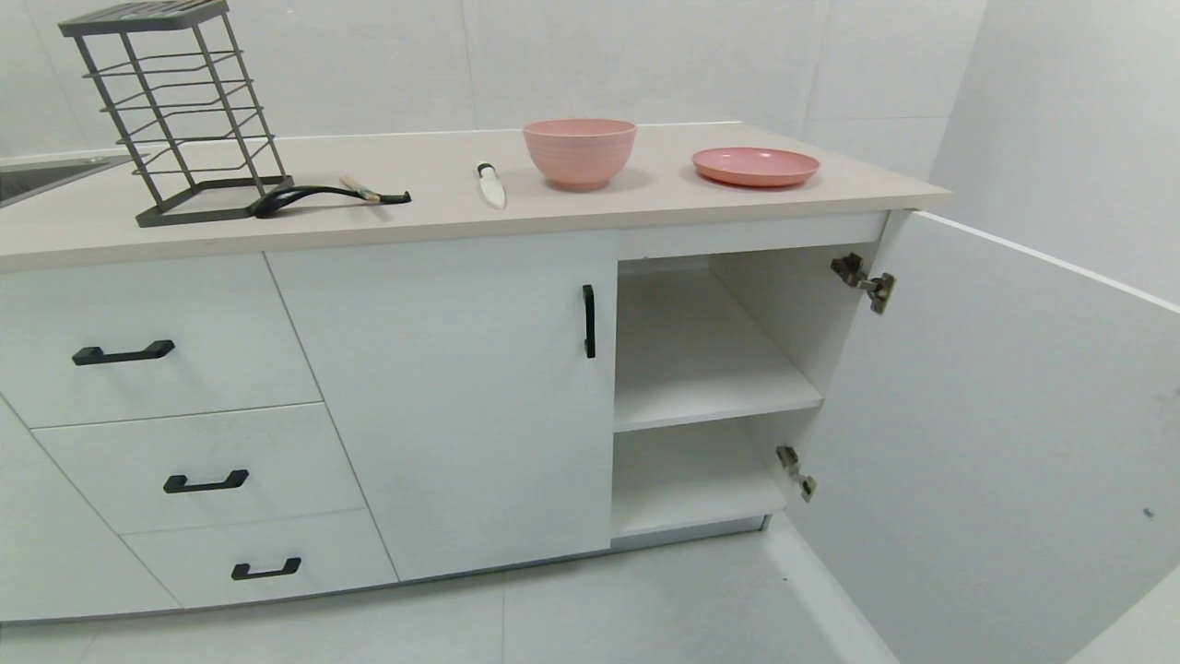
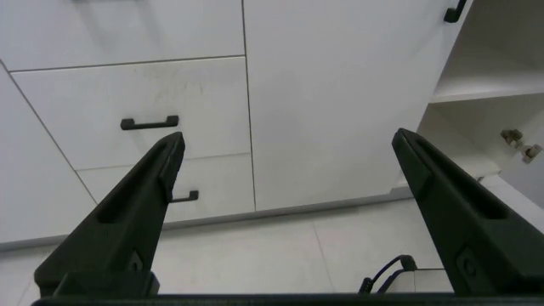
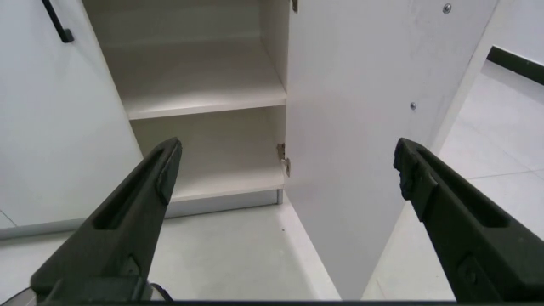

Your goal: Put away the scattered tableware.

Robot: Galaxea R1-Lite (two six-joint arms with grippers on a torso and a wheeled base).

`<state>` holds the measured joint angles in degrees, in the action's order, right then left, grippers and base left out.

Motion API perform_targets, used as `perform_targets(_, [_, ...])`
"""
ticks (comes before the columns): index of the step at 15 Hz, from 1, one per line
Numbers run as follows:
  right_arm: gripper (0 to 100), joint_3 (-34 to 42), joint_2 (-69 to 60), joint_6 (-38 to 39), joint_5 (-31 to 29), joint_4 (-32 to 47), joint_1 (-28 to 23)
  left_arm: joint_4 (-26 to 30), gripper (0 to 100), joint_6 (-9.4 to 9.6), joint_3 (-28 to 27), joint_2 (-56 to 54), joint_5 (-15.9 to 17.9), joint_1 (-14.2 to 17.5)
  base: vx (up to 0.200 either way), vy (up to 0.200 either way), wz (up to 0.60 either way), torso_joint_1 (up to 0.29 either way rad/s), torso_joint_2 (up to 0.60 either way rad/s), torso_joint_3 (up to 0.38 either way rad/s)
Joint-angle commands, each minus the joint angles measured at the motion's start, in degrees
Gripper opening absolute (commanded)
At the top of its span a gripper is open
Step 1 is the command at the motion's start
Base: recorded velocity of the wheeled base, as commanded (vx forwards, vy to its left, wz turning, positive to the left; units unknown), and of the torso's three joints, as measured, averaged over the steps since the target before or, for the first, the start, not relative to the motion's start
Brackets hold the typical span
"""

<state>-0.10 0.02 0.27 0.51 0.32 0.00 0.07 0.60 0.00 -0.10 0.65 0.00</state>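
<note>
Up on countertop, well above my low, wide-open, empty R gripper & L gripper, pink plate sits over open cupboard, so R arm prob nearer.

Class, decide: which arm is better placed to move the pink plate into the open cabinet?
Likely right. The right gripper, jaws open, faces the open cabinet, and the pink plate lies above it on the countertop; the left gripper faces the drawers.

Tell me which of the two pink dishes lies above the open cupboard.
The flat pink plate; it sits over the open compartment, while the deeper pink bowl stands farther left, roughly above the closed door.
</note>
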Motion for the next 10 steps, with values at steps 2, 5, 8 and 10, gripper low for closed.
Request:
perform_targets(2, [100,0.0,0.0,0.0,0.0,0.0,0.0,-0.1,100,-0.16,0.0,0.1,0.0,0.0,0.0,0.0,0.0,0.0,0.0,0.0])
perform_targets(5, [100,0.0,0.1,0.0,0.0,0.0,0.0,0.0,100,-0.16,0.0,0.1,0.0,0.0,0.2,-0.2,0.0,-0.002,0.0,0.004])
perform_targets(8, [100,0.0,0.1,0.0,0.0,0.0,0.0,-0.1,100,-0.16,0.0,0.1,-0.2,0.0,0.133,-0.2,0.0,0.007,0.01,0.001])
perform_targets(10, [100,0.0,0.1,0.0,0.0,0.0,0.0,-0.1,100,-0.51,0.0,0.1,-0.3,0.0,0.0,0.0,0.0,0.0,0.0,0.0])
